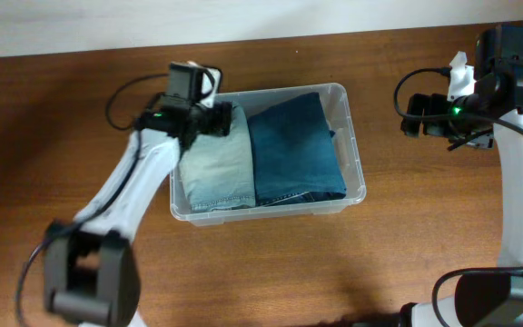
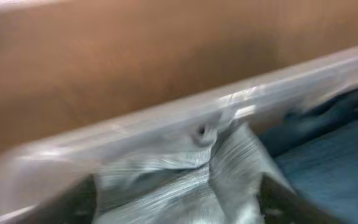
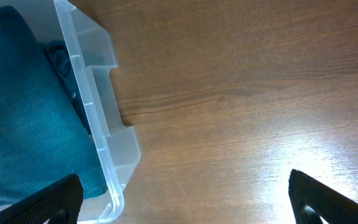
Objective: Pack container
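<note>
Overhead view: the container (image 1: pixel 271 209) is seen about the middle of the bench (image 1: pixel 334 272), nearer the far edge than the near one, with its long sides running along that edge.
Contents: two folded denim pieces are laid side by side inside, a pale garment (image 1: pixel 216 168) toward the bench's left edge and a dark blue garment (image 1: pixel 293 150) toward its right edge.
Left side: the left end effector (image 1: pixel 222 119) is placed over the container's far-left corner, at the far end of the pale garment and just inside the wall.
Left grip: it is opening (the left wrist view is smeared). Pale cloth is seen bunched between two dark shapes at the bottom of that view, and it is being released.
Right side: the right end effector (image 1: pixel 409 116) is held over the bench toward the right edge, apart from the container's right end wall. Its fingers (image 3: pixel 42 202) are spread wide and nothing is held between them.
Step in hand: this is judged to be the settling of the pale garment into its half of the container.
Next move: a clean lift of the left end effector out of the container is called for, with the cloth let go fully so that nothing is dragged up over the wall.
</note>
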`<state>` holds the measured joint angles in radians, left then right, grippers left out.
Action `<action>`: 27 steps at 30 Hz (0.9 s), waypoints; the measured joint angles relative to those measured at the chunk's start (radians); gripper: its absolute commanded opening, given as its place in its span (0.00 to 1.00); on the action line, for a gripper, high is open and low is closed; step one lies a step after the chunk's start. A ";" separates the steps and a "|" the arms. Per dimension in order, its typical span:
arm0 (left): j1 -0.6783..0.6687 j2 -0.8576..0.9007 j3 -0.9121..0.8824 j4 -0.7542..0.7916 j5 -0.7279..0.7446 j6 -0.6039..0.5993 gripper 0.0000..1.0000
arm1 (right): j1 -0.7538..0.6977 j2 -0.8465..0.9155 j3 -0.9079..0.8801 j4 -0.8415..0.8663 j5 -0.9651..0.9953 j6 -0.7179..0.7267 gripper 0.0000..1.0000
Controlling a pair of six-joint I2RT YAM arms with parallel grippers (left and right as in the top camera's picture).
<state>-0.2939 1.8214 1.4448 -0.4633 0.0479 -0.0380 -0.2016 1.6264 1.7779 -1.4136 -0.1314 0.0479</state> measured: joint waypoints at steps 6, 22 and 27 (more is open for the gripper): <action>0.084 -0.284 0.009 -0.046 -0.031 -0.003 0.99 | 0.033 0.000 -0.001 0.032 0.003 -0.019 0.98; 0.396 -0.293 0.018 -0.300 -0.067 -0.003 0.99 | 0.246 -0.001 -0.002 0.330 0.004 -0.070 0.98; 0.433 -0.337 0.005 -0.404 -0.062 -0.003 0.99 | 0.246 -0.032 -0.004 0.254 0.019 -0.071 0.98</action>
<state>0.1394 1.4841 1.4494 -0.8677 -0.0143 -0.0406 0.0448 1.5944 1.7741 -1.1595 -0.1127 -0.0231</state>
